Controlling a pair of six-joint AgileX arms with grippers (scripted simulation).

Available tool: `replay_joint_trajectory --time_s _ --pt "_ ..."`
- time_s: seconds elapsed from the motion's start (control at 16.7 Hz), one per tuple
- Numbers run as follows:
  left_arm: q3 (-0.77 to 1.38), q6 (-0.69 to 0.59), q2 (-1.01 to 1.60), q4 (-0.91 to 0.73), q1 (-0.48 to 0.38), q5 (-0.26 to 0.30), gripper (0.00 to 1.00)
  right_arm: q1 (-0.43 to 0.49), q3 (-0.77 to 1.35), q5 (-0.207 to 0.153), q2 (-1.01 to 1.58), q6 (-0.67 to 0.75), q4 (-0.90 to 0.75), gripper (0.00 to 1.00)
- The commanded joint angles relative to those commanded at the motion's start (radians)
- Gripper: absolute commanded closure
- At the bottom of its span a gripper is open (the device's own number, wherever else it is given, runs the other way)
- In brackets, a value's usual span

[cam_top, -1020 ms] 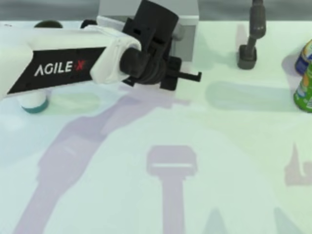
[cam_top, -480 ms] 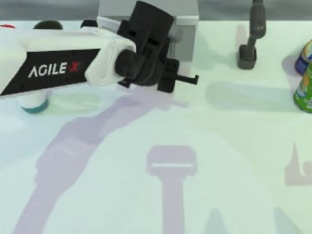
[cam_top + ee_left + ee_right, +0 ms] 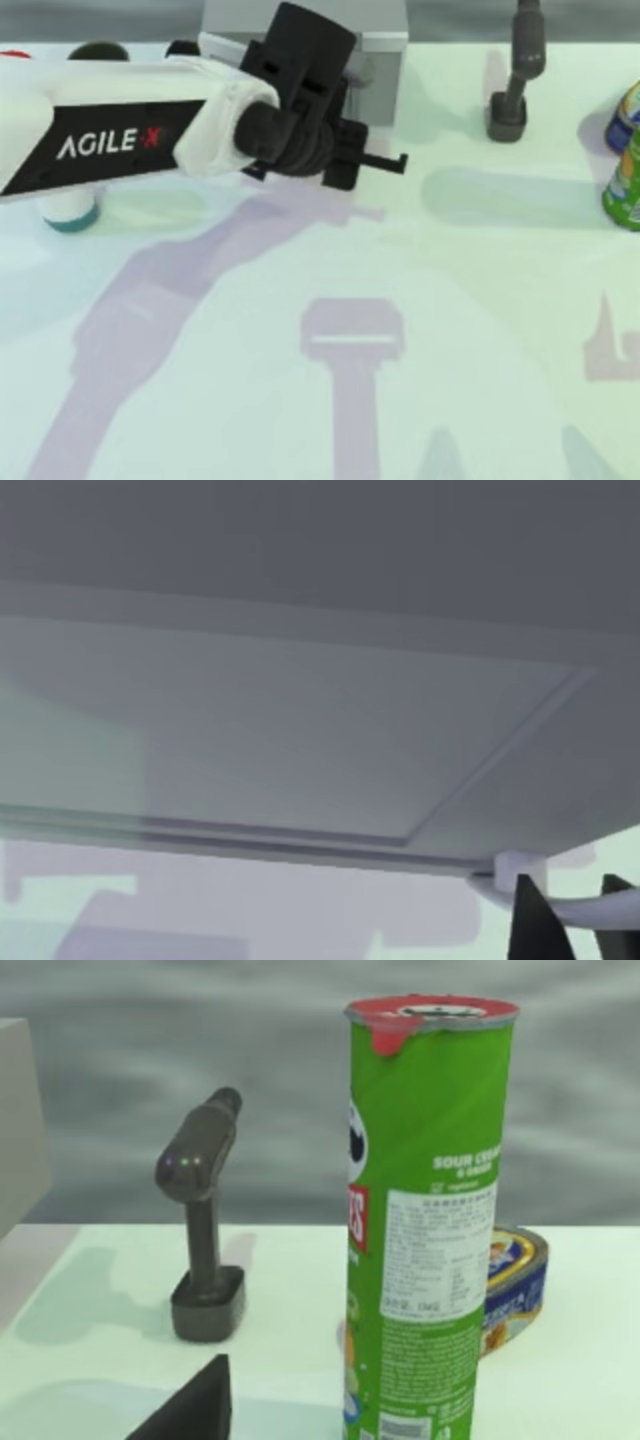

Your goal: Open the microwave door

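The microwave (image 3: 385, 28) sits at the far edge of the table, a little left of centre in the top view, and most of it is hidden under the left arm. The microwave door (image 3: 300, 730) fills the left wrist view as a flat grey panel with a window frame, and the pale bar handle (image 3: 580, 905) shows at its corner. The left gripper (image 3: 575, 920) is right at that handle, one dark fingertip (image 3: 530, 920) in front of the bar and another just beyond, so the jaws look parted around it; whether they actually pinch it cannot be told.

The door looks barely opened, if at all. To do this step well, the arm should get a firm hold on the bar and swing in an arc about the hinge side, not pull straight back, or the fingers may slip off.

Only the wrist view shows the handle contact; from above the gripper covers the door. The right wrist view shows a green crisp tube (image 3: 425, 1220), a round tin (image 3: 520, 1280) behind it and a dark drill-shaped tool (image 3: 205, 1260). The right gripper is parked near the tube, and its jaws cannot be judged
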Motion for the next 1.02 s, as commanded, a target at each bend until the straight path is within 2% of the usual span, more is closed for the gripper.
replay_joint_trajectory --time_s 0.72,1.02 --pt "0.0 0.0 0.0 0.0 0.0 0.0 1.0 0.0 0.0 0.0 0.0 0.0 0.0 0.0" --pt "-0.021 0.024 -0.018 0.012 0.005 0.025 1.0 0.0 0.0 0.0 0.0 0.0 0.0 0.0"
